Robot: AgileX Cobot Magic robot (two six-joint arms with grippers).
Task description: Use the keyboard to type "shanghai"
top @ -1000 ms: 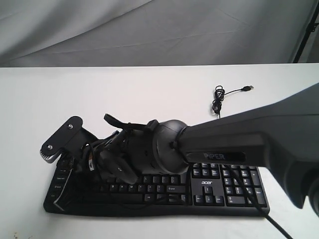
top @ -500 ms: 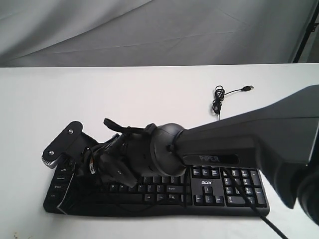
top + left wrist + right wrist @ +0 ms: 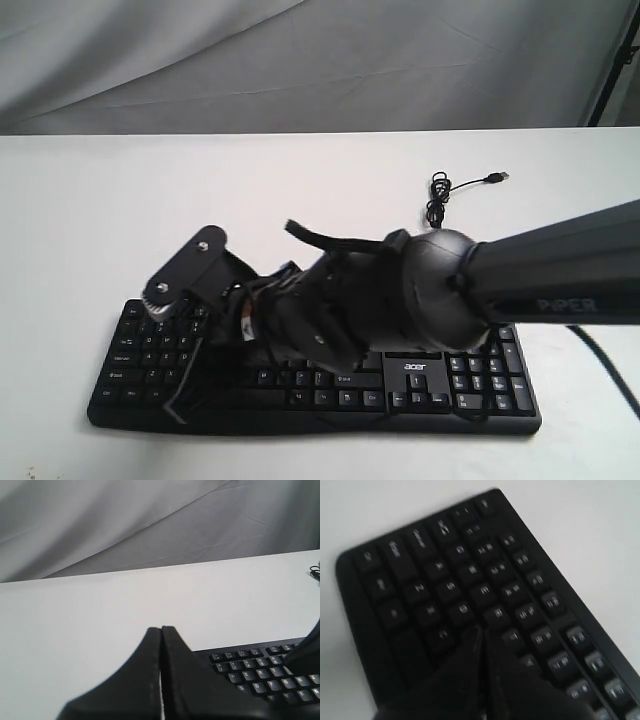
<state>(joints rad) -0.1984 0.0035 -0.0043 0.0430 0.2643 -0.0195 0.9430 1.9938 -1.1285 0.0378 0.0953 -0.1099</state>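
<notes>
The black keyboard (image 3: 455,385) lies along the near edge of the white table, with the "acer" logo beside its number pad. My right arm reaches across from the right and hides the middle keys. Its gripper (image 3: 160,302) is shut and empty, tip down over the left letter keys. In the blurred right wrist view the shut fingers (image 3: 481,631) point at the keyboard (image 3: 420,540) near the D and C keys; I cannot tell if they touch. The left gripper (image 3: 161,629) is shut and empty, off the left end of the keyboard (image 3: 260,672). It does not show in the exterior view.
The keyboard's thin black cable (image 3: 438,198) lies coiled on the white table (image 3: 300,190) behind the number pad, its USB plug pointing right. A grey cloth backdrop (image 3: 300,60) hangs behind the table. A dark pole (image 3: 612,70) stands at the far right.
My right gripper has swung to the right along the keyboard, from its far left edge to the left letter keys. The arm's wrist has shifted right with it.
</notes>
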